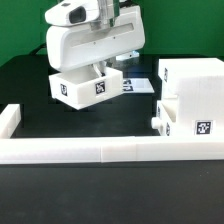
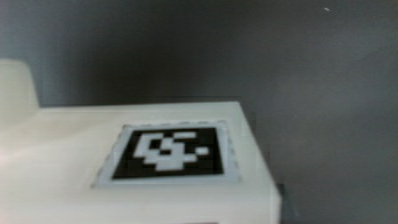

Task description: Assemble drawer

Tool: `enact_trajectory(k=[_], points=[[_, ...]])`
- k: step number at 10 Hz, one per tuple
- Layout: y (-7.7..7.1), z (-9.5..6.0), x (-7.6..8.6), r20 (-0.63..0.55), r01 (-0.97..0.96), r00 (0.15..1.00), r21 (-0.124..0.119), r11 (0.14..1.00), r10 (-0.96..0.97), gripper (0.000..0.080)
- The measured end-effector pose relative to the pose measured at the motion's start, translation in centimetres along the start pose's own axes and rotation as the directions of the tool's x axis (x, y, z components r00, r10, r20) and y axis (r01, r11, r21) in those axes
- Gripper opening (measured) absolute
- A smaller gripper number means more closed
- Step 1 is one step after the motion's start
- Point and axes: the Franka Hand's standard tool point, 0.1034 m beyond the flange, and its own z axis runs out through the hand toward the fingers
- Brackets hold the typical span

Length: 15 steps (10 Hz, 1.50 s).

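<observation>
In the exterior view my gripper (image 1: pixel 100 68) is shut on a small white drawer tray (image 1: pixel 78 88) with a tag on its front and holds it slightly tilted above the black table, left of centre. The large white housing (image 1: pixel 200 75) stands at the exterior view's right. A second tray (image 1: pixel 178 112) sits low in the housing, its knob (image 1: pixel 157 123) pointing left. The wrist view shows the held tray's white face (image 2: pixel 63 140) and its tag (image 2: pixel 173 152) close up. My fingertips do not show there.
A low white wall of blocks (image 1: pixel 90 150) runs across the front and turns back at the exterior view's left (image 1: pixel 10 118). The marker board (image 1: pixel 141 82) lies flat on the table between the held tray and the housing.
</observation>
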Motion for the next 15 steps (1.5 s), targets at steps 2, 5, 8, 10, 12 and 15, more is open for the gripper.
enact_trajectory(k=[2,5,8,10,12,15], points=[[0.4,-0.5,1.5,-0.001,0.081,0.997,-0.007,0.997,-0.081,0.0041],[0.8,-0.7,3.3,0.019,0.188,0.982,-0.017,0.982,-0.188,0.0041],[0.9,-0.6,3.0,0.025,0.296,0.955,-0.012,0.955,-0.296,0.0041],[1.6,-0.6,3.1,0.035,0.514,0.858,-0.015,0.858,-0.513,0.0041],[2.1,-0.7,4.4,0.044,0.665,0.746,-0.018,0.746,-0.664,0.0041],[2.7,-0.7,5.8,0.065,0.808,0.589,-0.023,0.589,-0.806,0.0041]])
